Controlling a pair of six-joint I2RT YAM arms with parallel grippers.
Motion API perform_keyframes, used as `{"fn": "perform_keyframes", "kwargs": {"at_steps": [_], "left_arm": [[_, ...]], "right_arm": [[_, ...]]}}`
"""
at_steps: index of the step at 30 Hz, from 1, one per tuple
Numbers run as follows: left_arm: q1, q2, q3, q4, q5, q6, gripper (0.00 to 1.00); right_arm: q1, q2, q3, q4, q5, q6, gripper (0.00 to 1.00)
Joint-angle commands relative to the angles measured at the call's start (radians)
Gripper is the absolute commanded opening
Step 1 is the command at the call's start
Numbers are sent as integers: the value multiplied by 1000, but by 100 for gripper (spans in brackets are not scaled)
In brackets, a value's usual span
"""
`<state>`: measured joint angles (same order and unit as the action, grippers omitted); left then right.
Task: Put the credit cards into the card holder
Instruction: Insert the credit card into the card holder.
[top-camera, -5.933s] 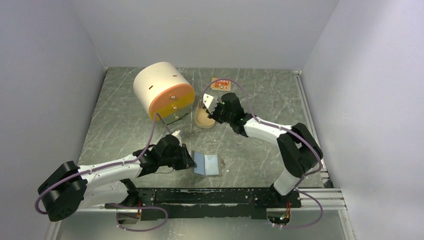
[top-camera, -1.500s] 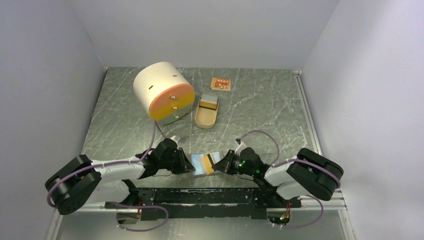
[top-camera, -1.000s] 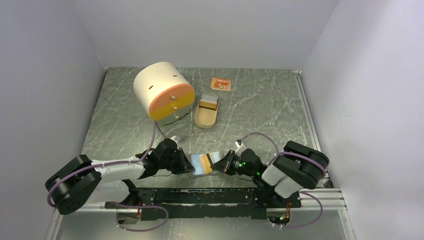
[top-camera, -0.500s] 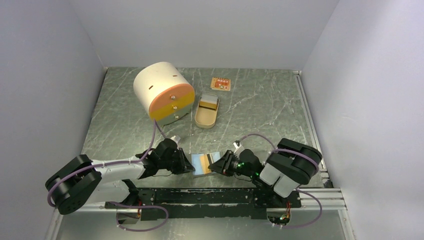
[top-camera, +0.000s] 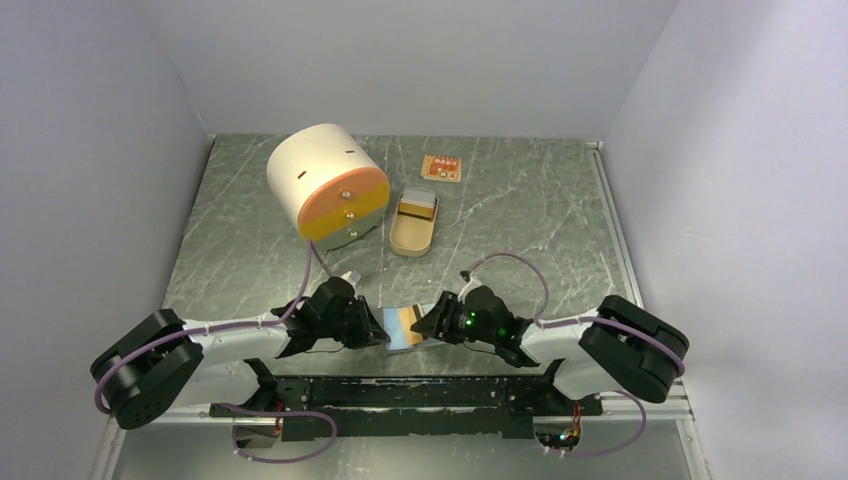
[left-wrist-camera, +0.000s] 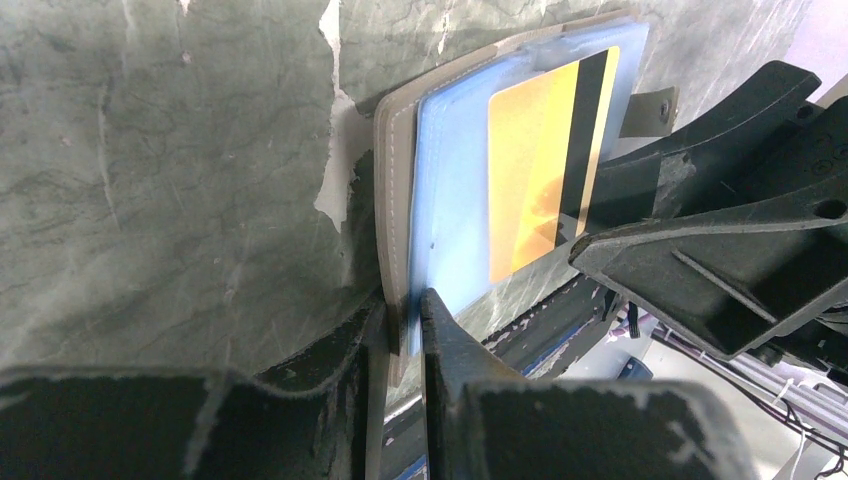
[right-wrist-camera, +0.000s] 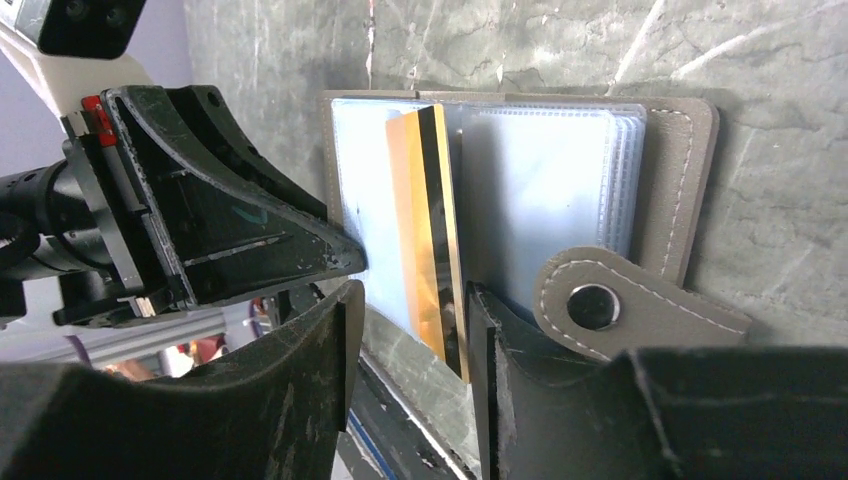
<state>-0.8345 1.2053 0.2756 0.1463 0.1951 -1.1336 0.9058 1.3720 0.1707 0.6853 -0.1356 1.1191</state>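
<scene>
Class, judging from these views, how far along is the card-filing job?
Done: open grey stitched card holder carries the gold black-striped plastic card on its clear sleeves. In hand: left gripper pinches the holder's edge; right gripper open around the card. Left: seating it; other cards unclear.

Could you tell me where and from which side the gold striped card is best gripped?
The gold card with a black stripe is probably best pinched across its flat faces at the free long edge, from the right gripper's side. That edge pokes out between its open fingers, while the far edge lies among the clear sleeves of the grey card holder, clamped by the left gripper.
</scene>
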Motion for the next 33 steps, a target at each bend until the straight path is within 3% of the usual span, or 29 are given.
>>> {"fn": "perform_keyframes", "kwargs": {"at_steps": [1, 13, 24, 33], "left_arm": [[6, -2, -1, 0, 3, 17, 21], [6, -7, -8, 21, 14, 19, 22], [6, -16, -16, 28, 16, 18, 22], [6, -12, -16, 30, 20, 18, 21]], "right_arm": [[11, -15, 5, -264, 83, -84, 47], [88, 64, 77, -278, 70, -73, 50], [91, -25, 157, -556, 172, -174, 52], [91, -72, 179, -627, 192, -188, 53]]}}
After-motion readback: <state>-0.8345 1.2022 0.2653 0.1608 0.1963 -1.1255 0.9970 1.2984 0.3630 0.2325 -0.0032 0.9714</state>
